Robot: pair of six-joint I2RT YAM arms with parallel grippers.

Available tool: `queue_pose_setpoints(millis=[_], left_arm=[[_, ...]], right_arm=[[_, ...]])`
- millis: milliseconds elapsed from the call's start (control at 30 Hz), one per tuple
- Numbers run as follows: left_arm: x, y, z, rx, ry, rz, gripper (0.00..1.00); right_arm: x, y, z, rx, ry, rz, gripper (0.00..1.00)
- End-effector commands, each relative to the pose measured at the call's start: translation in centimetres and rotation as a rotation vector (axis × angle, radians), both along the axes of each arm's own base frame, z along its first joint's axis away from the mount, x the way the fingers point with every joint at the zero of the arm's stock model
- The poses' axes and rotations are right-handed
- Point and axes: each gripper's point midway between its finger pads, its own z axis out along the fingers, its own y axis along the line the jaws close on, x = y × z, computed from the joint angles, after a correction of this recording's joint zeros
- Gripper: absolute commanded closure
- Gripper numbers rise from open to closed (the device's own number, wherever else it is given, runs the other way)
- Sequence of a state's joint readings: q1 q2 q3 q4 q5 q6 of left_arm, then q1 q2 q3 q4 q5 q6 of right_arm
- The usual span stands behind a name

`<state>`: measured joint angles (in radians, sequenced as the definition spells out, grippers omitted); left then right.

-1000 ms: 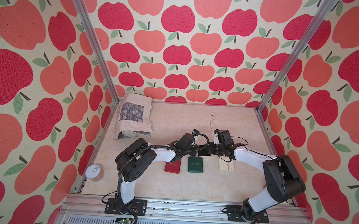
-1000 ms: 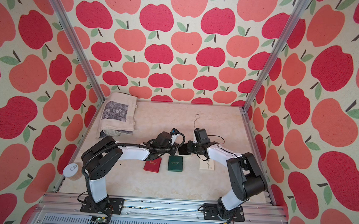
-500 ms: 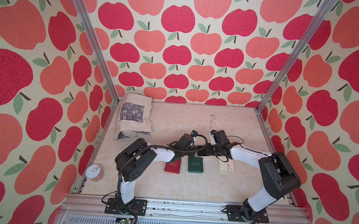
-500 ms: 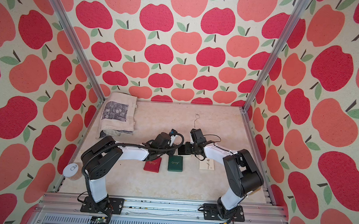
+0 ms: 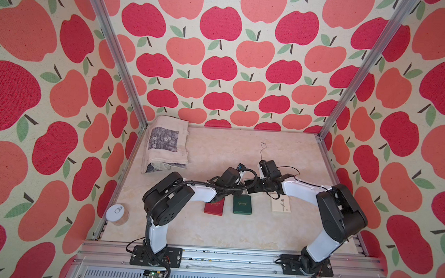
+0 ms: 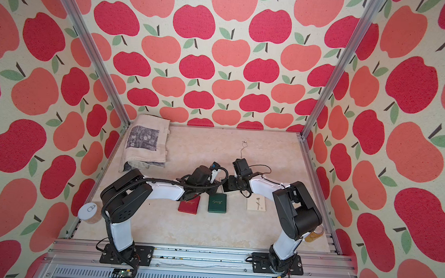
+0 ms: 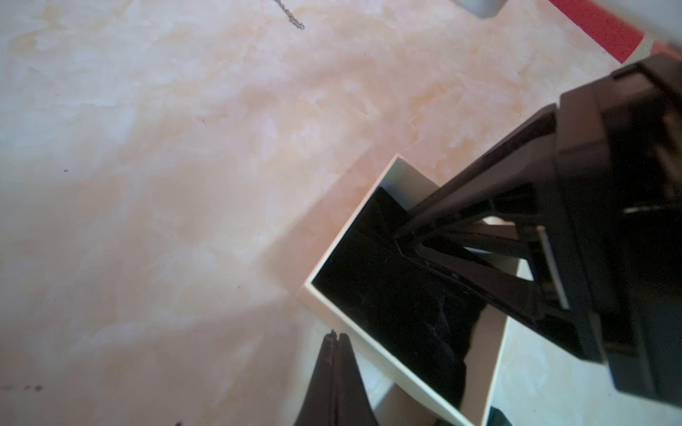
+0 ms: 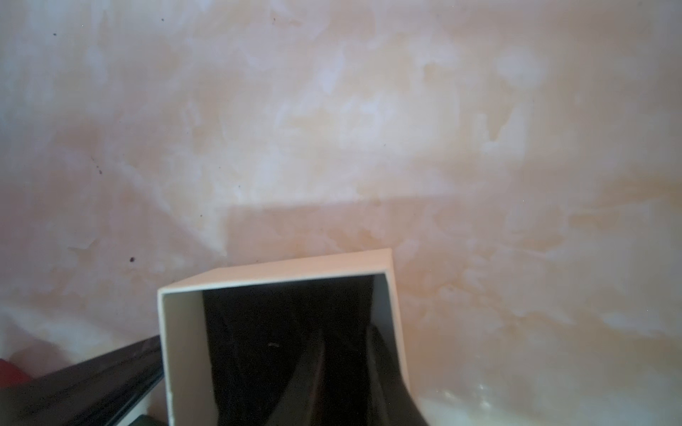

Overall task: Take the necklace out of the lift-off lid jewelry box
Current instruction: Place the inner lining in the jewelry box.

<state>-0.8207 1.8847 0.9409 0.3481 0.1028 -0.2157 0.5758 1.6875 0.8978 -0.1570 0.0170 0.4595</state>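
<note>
The cream jewelry box (image 7: pixel 391 177) stands open, and its black lining (image 7: pixel 369 280) is rumpled. Its flower-printed lid (image 5: pixel 281 203) lies on the table to the right. My right gripper (image 8: pixel 345 365) reaches into the box with its fingers (image 7: pixel 479 206) a little apart, and I see nothing between them. My left gripper (image 7: pixel 334 335) is shut and empty, just outside the box wall. A thin silver chain (image 5: pixel 262 150), which looks like the necklace, lies on the table beyond the box, outside it. In both top views the arms cover most of the box (image 6: pixel 223 188).
A red box (image 5: pixel 214 206) and a green box (image 5: pixel 242 204) lie shut just in front of the grippers. At the back left is a folded printed cloth (image 5: pixel 166 144). A white-lidded can (image 5: pixel 117 212) stands at the front left edge.
My right wrist has shifted slightly left, over the box. The left arm has not moved.
</note>
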Motion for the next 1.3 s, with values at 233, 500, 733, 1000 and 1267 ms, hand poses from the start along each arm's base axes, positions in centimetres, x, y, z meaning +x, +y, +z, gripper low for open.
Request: queue_pose_setpoints(millis=[233,500,733,1000,1267], left_arm=[[-0.3,-0.8,1.6,-0.044,-0.027,-0.026,1.00],[-0.4,-1.0,1.5,-0.044,-0.026,-0.030,1.00],[-0.5,-1.0,1.3,-0.043,-0.021,-0.030,1.00],[-0.6,-1.1,1.3,-0.045,-0.021,-0.030,1.00],[-0.7,-1.3,0.8,-0.051,-0.014,-0.032,1.00]], right_arm=[[-0.7,-0.7,3.6,0.000,-0.057,0.005,0.66],[-1.1,-0.2,4.5,0.030,-0.061,0.023,0.68],[-1.3,1.0,3.5,0.054,-0.027,0.051,0.72],[-1.3,1.3,1.1,0.052,0.023,0.033,0.73],[-1.3,-0.6,-1.0,0.035,0.067,-0.024,0.74]])
